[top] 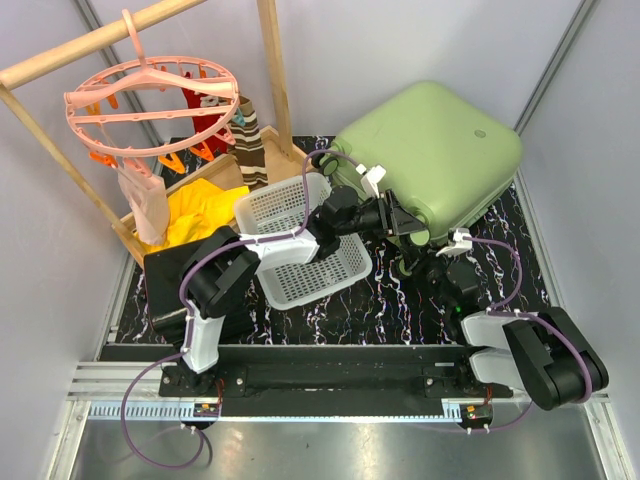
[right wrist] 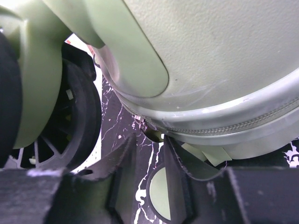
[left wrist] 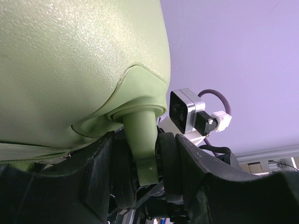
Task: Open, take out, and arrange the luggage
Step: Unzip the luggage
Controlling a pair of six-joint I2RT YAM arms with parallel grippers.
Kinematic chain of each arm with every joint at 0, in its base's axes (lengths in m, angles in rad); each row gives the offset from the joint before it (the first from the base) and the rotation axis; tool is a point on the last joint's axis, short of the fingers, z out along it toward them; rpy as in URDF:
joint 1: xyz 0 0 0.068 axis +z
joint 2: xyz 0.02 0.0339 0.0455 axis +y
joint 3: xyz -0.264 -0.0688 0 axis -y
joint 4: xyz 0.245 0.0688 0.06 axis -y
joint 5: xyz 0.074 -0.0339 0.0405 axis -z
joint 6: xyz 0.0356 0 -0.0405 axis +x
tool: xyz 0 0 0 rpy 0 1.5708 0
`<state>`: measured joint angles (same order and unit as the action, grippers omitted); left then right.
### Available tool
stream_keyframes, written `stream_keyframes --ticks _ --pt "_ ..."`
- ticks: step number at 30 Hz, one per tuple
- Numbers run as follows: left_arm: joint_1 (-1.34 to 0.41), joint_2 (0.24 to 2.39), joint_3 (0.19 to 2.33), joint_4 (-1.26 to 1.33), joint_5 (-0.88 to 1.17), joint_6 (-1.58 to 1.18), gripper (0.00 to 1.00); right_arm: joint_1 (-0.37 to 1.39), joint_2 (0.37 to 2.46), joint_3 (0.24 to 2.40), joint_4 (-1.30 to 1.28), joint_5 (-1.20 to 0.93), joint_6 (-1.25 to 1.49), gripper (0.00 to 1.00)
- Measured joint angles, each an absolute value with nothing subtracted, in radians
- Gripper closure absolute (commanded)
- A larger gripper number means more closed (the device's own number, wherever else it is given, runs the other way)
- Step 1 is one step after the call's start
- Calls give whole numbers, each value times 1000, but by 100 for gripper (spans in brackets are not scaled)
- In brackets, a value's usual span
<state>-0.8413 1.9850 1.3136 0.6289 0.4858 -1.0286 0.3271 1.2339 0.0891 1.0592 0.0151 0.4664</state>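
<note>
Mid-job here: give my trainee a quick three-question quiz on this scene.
1. True or false: the luggage lies unzipped and open.
2. What sits between the left tool's fingers? A) cup B) luggage wheel C) spoon
3. Fill in: the right tool's tips sit just short of the luggage's ____.
Key: 1 false; 2 B; 3 zipper pull.

Closed green luggage point(top: 445, 150) lies beside white basket point(top: 310, 270).
</note>
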Motion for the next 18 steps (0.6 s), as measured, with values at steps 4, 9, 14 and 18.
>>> stream_keyframes --ticks 4,9,14,18 --pt "-845 1985 1314 628 479 -1029 100 328 1277 85 1117 14 474 65" --pt "-846 1985 1314 628 478 -1029 100 330 1305 83 1156 16 480 67" --pt "-850 1985 1314 629 471 -1029 100 334 1307 77 1163 43 477 77" --pt "-854 1985 1314 630 465 -1029 100 339 1300 72 1161 73 467 85"
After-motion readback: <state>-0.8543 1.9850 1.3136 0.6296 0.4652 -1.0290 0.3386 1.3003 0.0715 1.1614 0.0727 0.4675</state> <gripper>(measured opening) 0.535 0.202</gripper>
